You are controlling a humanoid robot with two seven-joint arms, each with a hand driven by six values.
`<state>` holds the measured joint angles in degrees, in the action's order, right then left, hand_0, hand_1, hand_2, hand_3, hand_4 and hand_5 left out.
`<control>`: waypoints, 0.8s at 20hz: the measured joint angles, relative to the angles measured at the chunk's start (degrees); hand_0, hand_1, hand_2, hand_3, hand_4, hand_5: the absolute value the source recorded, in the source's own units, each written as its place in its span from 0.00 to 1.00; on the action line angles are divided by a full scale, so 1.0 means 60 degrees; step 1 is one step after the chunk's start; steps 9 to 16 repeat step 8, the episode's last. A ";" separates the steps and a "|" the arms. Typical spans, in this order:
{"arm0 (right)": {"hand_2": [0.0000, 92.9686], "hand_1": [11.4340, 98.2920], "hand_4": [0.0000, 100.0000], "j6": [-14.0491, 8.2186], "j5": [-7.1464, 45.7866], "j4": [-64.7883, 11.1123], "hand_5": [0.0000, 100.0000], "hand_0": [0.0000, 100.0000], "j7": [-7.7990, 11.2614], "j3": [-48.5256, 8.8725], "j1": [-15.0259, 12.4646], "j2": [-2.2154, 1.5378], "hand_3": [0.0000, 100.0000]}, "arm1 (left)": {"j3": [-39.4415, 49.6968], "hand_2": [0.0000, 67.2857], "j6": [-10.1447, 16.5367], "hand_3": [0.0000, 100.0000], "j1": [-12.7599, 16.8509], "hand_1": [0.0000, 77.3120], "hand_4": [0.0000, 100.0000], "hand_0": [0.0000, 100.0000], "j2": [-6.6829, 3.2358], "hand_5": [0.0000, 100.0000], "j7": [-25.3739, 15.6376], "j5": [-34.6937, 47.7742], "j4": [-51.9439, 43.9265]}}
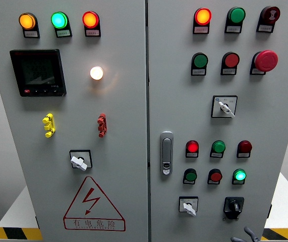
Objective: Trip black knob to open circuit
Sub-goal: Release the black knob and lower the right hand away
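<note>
Hand fingertips just below upright black knob.

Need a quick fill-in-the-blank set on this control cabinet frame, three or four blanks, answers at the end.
1. The black knob sits on the ____ door, near its bottom.
2. The hazard triangle on the left door shows a ____ symbol.
3. The mushroom-head emergency button is coloured ____.
4. Fingertips of a robot hand show at the ____ edge of the picture, below the black knob.

Answers: right; lightning bolt; red; bottom
</note>
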<state>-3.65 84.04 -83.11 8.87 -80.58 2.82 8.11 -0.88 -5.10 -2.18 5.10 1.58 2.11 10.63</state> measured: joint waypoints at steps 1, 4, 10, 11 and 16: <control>0.04 0.37 0.14 -0.0003 0.0038 -0.0004 0.29 1.00 0.0000 -0.0003 -0.0011 0.0005 0.22 | 0.0000 0.29 0.0000 0.26 0.0001 0.00 0.10 0.00 0.0000 0.09 0.0000 0.0000 0.0000; 0.04 0.37 0.14 -0.0028 0.0101 -0.0116 0.29 1.00 0.0000 -0.0015 -0.0117 0.0010 0.21 | 0.0000 0.29 0.0000 0.26 0.0007 0.00 0.10 0.00 0.0000 0.09 0.0000 0.0000 0.0000; 0.04 0.37 0.14 -0.0073 0.0127 -0.0262 0.29 1.00 0.0001 -0.0017 -0.0312 -0.0002 0.21 | 0.0000 0.29 0.0000 0.26 0.0009 0.00 0.10 0.00 0.0000 0.09 0.0000 0.0000 0.0000; 0.04 0.37 0.14 -0.0073 0.0127 -0.0262 0.29 1.00 0.0001 -0.0017 -0.0312 -0.0002 0.21 | 0.0000 0.29 0.0000 0.26 0.0009 0.00 0.10 0.00 0.0000 0.09 0.0000 0.0000 0.0000; 0.04 0.37 0.14 -0.0073 0.0127 -0.0262 0.29 1.00 0.0001 -0.0017 -0.0312 -0.0002 0.21 | 0.0000 0.29 0.0000 0.26 0.0009 0.00 0.10 0.00 0.0000 0.09 0.0000 0.0000 0.0000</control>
